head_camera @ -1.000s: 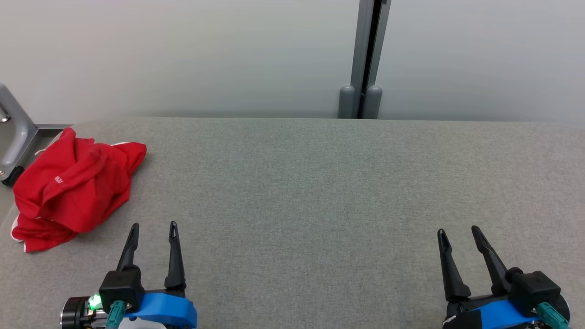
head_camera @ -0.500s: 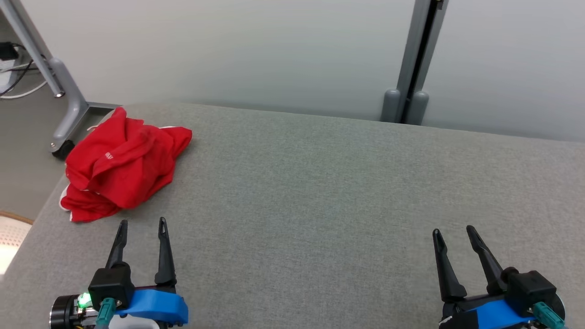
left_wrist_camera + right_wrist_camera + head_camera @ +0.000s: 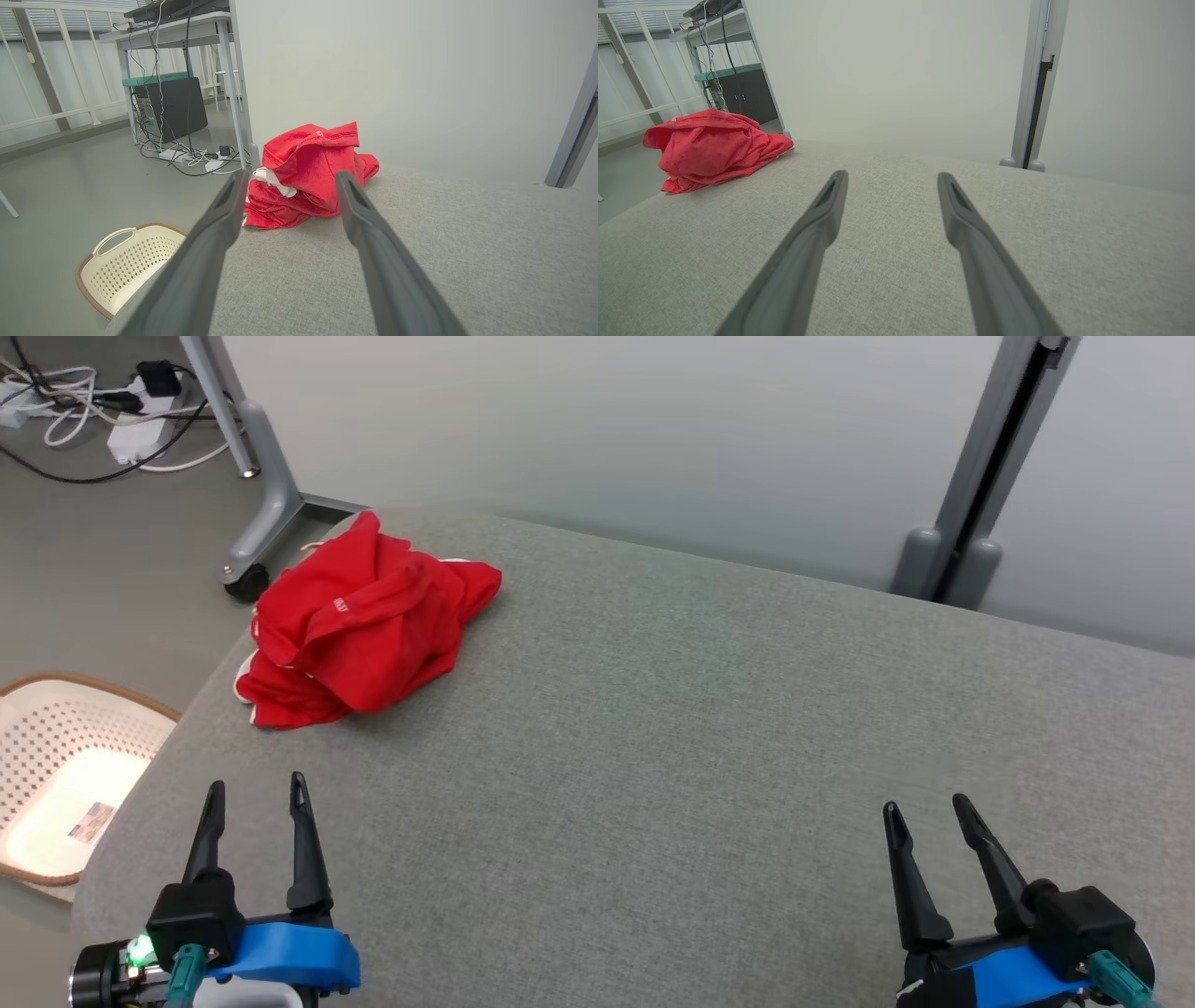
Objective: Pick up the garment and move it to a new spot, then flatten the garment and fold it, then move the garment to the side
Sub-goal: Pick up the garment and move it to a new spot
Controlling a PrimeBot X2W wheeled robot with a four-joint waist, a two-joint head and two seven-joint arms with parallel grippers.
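At the near left of the grey fabric-covered table [image 3: 672, 728], the left gripper [image 3: 257, 782] is seen with its two dark fingers spread apart and pointed toward the far side. Nothing is held between them. At the near right, the right gripper [image 3: 924, 804] is likewise seen spread and empty. The two grippers are kept well apart, and bare table is seen between them.

Off the table's left edge, a cream perforated basket [image 3: 56, 775] with a brown rim is set on the floor.

Farther on, the red garment [image 3: 364, 625] is found crumpled in a heap at the far left corner of the table, with white trim shown at its edges. It is touched by neither gripper. In the left wrist view it is framed between that gripper's fingers.

Beyond the garment, a grey desk leg [image 3: 266, 495] on a caster is seen on the floor, and tangled cables [image 3: 84, 401] are seen farther left. Along the far side, a pale wall panel [image 3: 607, 439] is set, and a grey upright post [image 3: 980, 485] is seen at the far right.
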